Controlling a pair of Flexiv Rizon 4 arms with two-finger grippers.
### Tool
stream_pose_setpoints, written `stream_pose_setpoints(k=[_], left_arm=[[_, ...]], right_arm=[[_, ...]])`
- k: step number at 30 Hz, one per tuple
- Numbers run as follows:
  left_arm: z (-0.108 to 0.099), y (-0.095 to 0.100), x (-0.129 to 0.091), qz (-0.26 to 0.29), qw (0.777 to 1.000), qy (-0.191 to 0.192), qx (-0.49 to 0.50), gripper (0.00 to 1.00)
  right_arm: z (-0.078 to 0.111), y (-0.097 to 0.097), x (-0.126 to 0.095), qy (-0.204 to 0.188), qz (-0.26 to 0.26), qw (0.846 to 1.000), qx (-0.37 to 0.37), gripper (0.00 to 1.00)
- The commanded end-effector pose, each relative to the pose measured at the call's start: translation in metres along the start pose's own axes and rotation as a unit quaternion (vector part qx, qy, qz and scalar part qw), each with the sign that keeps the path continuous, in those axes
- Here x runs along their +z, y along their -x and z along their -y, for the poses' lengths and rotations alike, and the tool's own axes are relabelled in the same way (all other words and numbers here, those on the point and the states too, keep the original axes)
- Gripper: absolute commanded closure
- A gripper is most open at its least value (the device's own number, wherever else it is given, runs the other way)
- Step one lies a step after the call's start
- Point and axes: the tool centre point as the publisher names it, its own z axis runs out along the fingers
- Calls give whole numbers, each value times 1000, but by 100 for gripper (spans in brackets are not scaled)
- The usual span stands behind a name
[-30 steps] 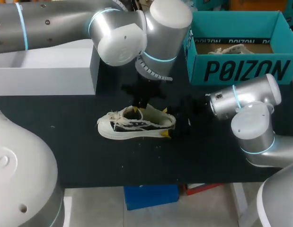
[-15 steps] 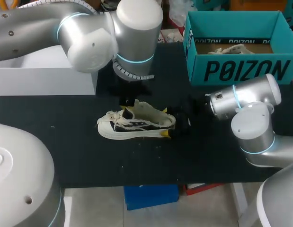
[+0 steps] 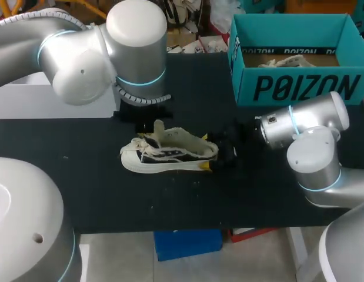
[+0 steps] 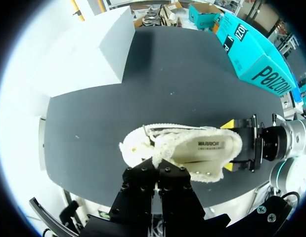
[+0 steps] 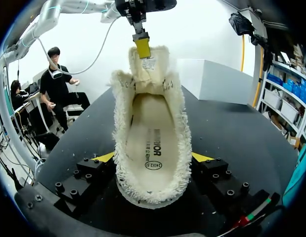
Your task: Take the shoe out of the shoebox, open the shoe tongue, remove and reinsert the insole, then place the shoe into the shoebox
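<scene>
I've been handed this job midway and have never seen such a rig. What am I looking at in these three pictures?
Two robot arms work at a black table. One picture looks down from above; the round ones come from a camera on each wrist. A cream shoe stands on its sole mid-table, with a teal shoebox behind it to the right and a white box to the left. The right gripper clamps the heel. The left gripper pinches the tongue, holding it raised.
</scene>
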Motion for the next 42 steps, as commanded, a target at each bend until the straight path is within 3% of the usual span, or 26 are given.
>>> stream_pose_setpoints(k=[1,19,30,31,33,34,37,42], left_arm=[[-4,13,3,-50,999,-2,-4,100],[-17,35,27,-48,998,13,-28,100],[-17,32,33,-47,999,18,-21,100],[-16,31,32,-51,999,16,-13,64],[-14,27,27,-64,998,3,10,5],[-12,25,24,-70,997,-8,24,0],[-10,15,14,-103,990,-22,92,0],[-8,-7,-9,-173,955,-16,242,0]], right_arm=[[2,1,2,-1,1,1000,1,100],[2,1,2,-1,1,1000,1,100],[2,1,2,-1,1,1000,1,100],[2,1,2,-1,1,1000,1,100],[2,1,2,-1,1,1000,1,100],[2,1,2,-1,1,1000,1,100],[2,1,2,-1,1,1000,1,100],[2,1,2,-1,1,1000,1,100]])
